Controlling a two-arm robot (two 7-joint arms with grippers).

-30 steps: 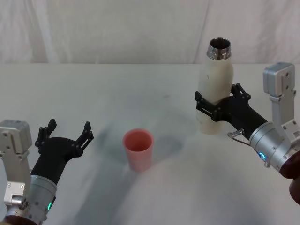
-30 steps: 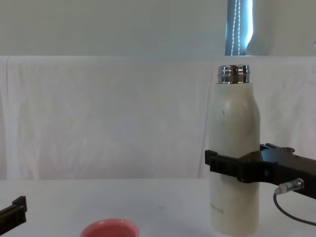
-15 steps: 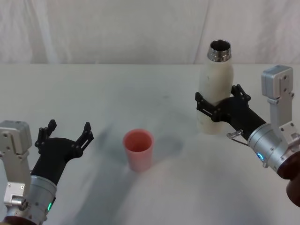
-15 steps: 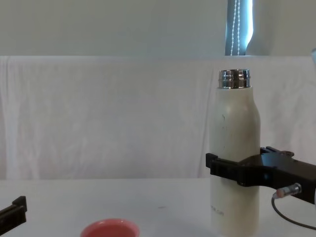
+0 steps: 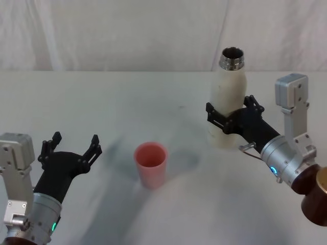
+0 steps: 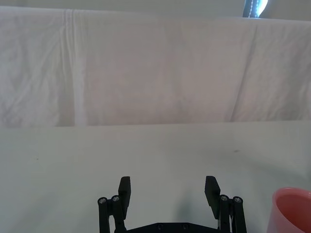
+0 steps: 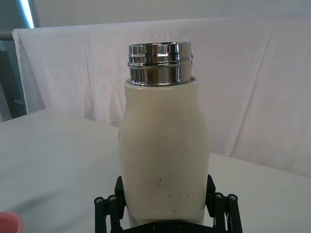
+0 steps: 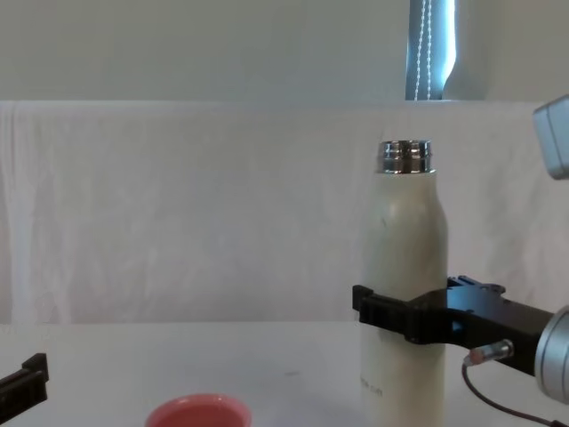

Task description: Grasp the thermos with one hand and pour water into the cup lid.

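Comparing with a second ago, I see the right hand has carried the thermos a little toward the cup lid, upright and clamped between the fingers. So the transport has begun and pouring is not yet near. The neck is open; I cannot see water inside. The cup lid looks empty. The left hand rests open beside the cup lid.

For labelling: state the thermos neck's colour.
Shiny silver steel on the cream-white thermos; neck shows best in the right wrist view.
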